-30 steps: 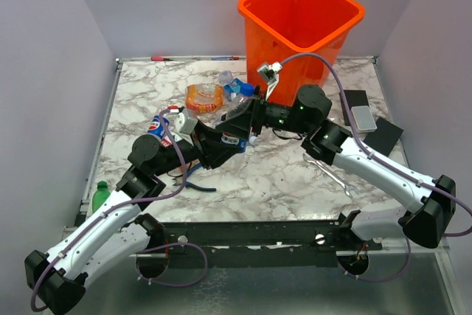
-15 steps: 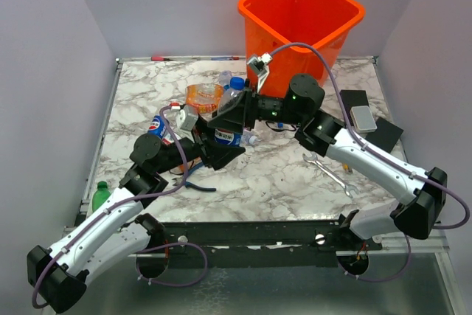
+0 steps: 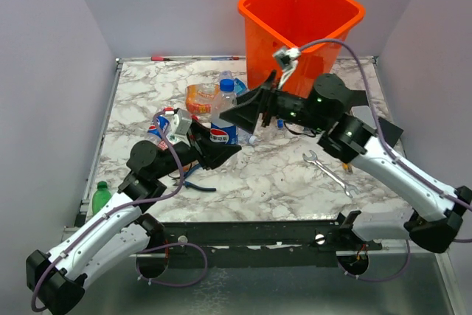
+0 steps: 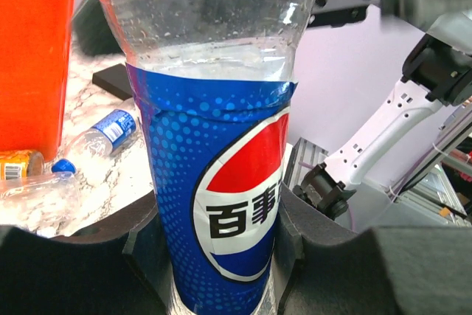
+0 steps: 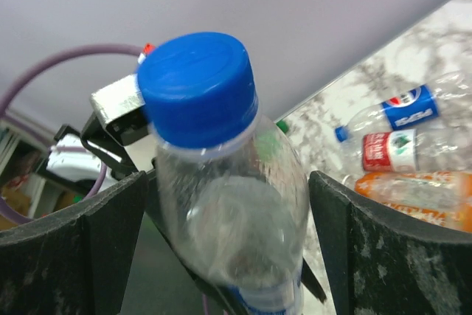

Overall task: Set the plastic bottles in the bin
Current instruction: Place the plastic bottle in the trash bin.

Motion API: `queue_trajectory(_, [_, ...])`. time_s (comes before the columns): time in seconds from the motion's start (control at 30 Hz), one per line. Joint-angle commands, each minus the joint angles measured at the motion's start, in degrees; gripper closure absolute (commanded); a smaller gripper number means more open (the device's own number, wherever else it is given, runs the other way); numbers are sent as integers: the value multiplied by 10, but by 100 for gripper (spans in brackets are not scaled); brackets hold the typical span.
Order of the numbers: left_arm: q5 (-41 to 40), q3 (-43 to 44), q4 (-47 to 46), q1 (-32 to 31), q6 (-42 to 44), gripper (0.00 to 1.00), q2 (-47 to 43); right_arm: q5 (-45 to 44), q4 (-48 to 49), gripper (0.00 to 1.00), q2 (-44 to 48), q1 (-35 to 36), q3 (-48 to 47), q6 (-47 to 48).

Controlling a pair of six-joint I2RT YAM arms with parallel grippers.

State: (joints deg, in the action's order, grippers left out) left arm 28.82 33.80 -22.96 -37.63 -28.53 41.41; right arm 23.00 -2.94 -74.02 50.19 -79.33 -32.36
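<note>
A clear plastic bottle with a blue Pepsi label and blue cap is held upright in the air left of the table's middle. My left gripper is shut on its lower body, both pads against the label. My right gripper is open around the bottle's shoulder, with a gap on each side. The orange bin stands at the back. More bottles lie near it: an orange-labelled one, a red-labelled one and a blue-labelled one.
A steel wrench lies under the right arm. Blue-handled pliers lie in front of the left arm. A green bottle stands at the table's left front edge. Black blocks sit at the right side.
The bottle went from tilted in the right gripper to upright. My left gripper closed on its lower body. My right gripper opened and its arm rose slightly.
</note>
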Motion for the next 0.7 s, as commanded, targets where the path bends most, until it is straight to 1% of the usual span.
queue_trajectory(0.0, [-23,-11,-43,-2,-14,75,-20,-151,20,8,76,3,20,23])
queue_trajectory(0.1, [-22,-14,-44,-3,-16,75,-23,-185,55,11,84,3,33,16])
queue_trajectory(0.27, [-21,-22,-44,-3,-25,76,-29,-146,66,12,35,3,-14,12])
queue_trajectory(0.43, [-23,-26,-44,-3,-32,76,-40,-119,38,15,-27,3,-81,7])
queue_trajectory(0.53, [-24,-29,-43,-3,-34,76,-45,-94,36,21,-49,3,-99,3])
queue_trajectory(0.63, [-24,-29,-40,-3,-32,76,-48,-83,37,34,-51,3,-95,1])
queue_trajectory(0.67, [-23,-28,-38,-3,-30,76,-49,-77,36,37,-51,3,-94,2])
